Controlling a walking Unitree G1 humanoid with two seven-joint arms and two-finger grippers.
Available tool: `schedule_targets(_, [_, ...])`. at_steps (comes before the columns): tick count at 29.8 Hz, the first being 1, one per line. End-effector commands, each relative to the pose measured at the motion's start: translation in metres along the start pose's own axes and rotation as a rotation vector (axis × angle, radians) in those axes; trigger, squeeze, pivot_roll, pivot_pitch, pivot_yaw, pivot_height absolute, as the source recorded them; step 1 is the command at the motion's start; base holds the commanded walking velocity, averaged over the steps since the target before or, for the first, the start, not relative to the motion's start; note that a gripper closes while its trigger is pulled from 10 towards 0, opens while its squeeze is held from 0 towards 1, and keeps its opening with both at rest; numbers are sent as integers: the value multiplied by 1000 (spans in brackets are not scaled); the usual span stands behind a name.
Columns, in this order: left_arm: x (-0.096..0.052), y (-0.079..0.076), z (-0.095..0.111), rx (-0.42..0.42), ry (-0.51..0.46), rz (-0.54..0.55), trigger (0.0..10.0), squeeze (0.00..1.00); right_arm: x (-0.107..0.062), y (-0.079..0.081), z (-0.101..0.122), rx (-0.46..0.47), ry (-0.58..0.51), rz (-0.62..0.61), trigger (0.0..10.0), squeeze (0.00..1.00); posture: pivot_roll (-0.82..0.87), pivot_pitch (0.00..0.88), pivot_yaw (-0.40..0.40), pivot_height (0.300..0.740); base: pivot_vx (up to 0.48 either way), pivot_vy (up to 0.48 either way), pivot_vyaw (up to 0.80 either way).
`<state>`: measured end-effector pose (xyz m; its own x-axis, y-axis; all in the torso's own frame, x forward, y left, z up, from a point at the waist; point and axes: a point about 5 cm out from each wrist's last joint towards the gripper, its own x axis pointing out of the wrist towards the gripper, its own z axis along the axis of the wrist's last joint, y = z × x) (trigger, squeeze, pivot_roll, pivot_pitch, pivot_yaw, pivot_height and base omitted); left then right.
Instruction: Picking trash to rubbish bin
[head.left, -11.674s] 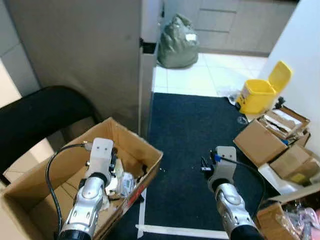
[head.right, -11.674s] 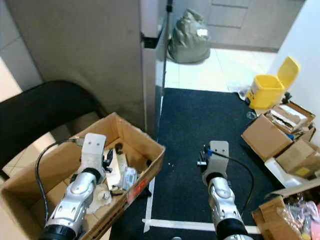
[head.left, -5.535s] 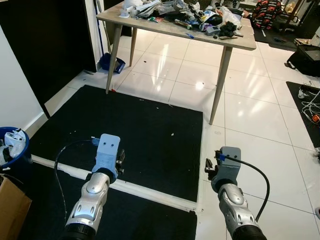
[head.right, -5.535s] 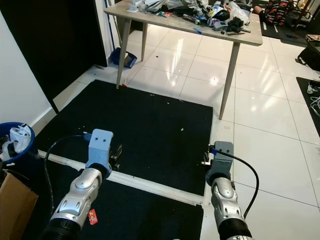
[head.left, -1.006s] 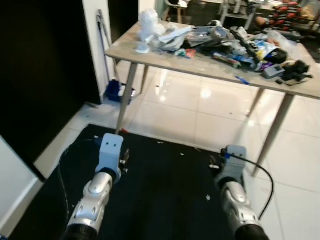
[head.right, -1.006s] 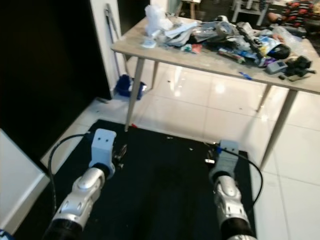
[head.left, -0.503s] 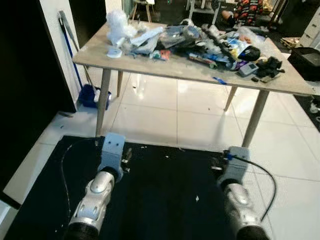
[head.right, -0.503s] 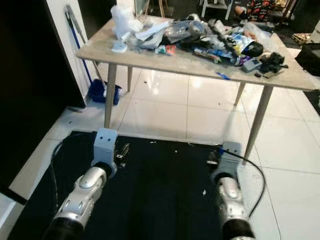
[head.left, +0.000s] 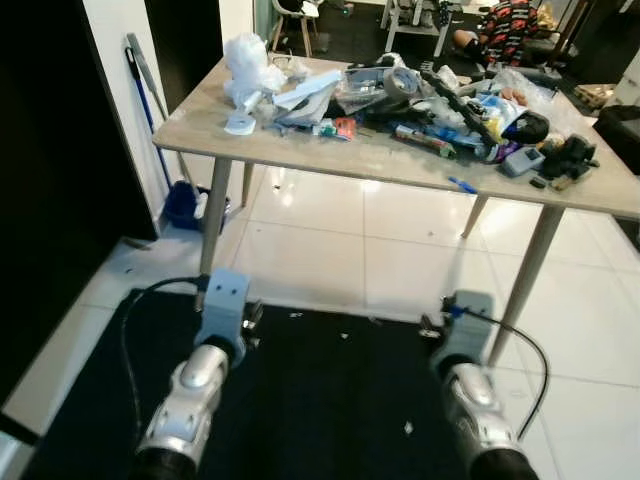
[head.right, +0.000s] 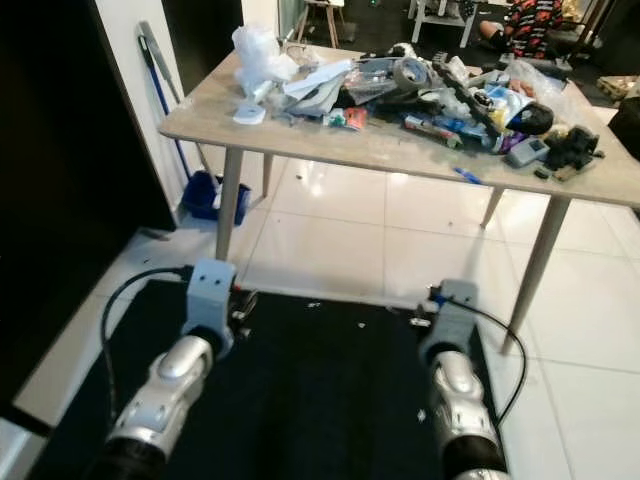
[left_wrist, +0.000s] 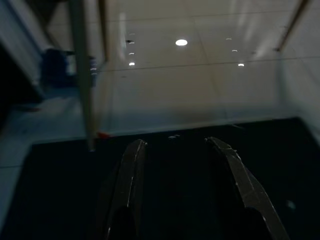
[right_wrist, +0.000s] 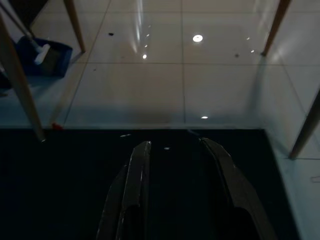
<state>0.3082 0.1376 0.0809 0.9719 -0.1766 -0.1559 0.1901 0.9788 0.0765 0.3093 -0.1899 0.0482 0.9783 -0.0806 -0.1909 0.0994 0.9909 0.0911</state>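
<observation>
Trash pile (head.left: 420, 95) heaped on tabletop (head.left: 300, 135), well beyond and above both pincers. Left pincer (left_wrist: 176, 145) and right pincer (right_wrist: 175, 145) over black mat (head.right: 320, 390) short of tabletop legs, fingers spread apart, nothing held. White wad (head.left: 245, 62) at tabletop's left end. Blue dustpan (head.right: 205, 190) behind left leg, partly hidden. Small items in pile too jumbled to ID; tabletop's right end cut off

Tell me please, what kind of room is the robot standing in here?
Probably a lived-in workroom or home office. A light wooden table is heaped with wrappers, tape and gadgets, glossy white floor tiles meet a dark carpet mat, and a blue dustpan sits by the wall.
</observation>
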Motion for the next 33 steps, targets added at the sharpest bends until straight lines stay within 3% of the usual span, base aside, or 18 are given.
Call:
schedule_targets(1, [-2, -3, -4, 5, 15, -11, 10000, 0, -2, -9, -4, -6, 17, -24, 10000, 0, -27, 96, -39, 740, 304, 0, 0])
schedule_targets(33, [-2, -4, -4, 6, 17, -16, 10000, 0, -3, -9, -2, 2, 9, -27, 10000, 0, -29, 124, -40, 740, 306, 0, -89])
